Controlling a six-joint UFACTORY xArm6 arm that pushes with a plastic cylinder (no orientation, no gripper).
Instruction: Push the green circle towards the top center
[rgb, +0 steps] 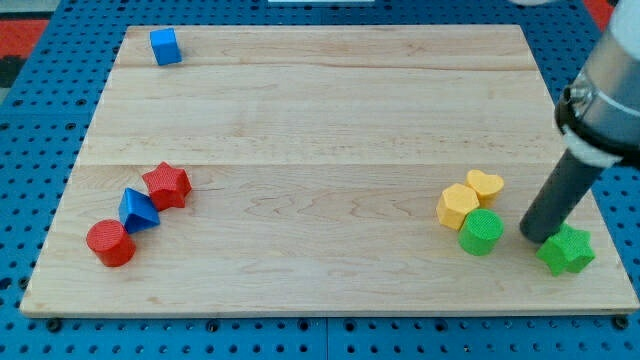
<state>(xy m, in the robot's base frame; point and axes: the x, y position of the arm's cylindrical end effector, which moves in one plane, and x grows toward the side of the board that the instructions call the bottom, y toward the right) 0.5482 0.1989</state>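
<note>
The green circle (481, 232) lies near the view's bottom right of the wooden board (320, 130). It touches a yellow hexagon (458, 206) at its upper left, and a yellow heart (485, 185) sits just above. My tip (537, 236) rests on the board between the green circle and a green star (566, 250), close to the star's upper left and a short gap to the right of the circle.
A blue cube (165, 46) sits at the top left corner. At the bottom left are a red star (166, 185), a blue triangle (138, 210) and a red circle (110, 243), touching in a diagonal row.
</note>
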